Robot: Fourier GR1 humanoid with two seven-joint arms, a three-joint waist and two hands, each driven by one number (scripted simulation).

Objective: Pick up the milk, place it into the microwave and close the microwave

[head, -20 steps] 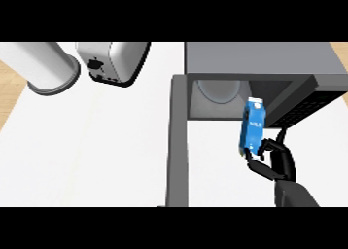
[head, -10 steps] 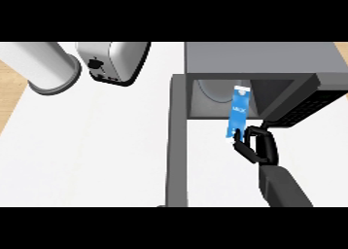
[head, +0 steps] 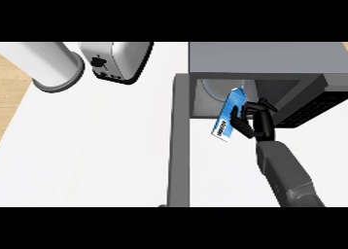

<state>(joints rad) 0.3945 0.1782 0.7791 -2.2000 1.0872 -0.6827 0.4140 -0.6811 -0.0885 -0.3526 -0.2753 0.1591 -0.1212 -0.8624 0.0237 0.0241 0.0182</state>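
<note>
Now my right hand (head: 254, 124), fingers (head: 238, 127) curled round the milk (head: 229, 115), has swung the carton leftward and tilted it; its top reaches the microwave (head: 277, 63) opening just beyond my fingers, so insertion looks close.

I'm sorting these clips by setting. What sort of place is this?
Most likely a kitchen counter: an open microwave and a toaster stand on a white countertop, and the right hand holds a blue milk carton at the microwave's opening.
</note>
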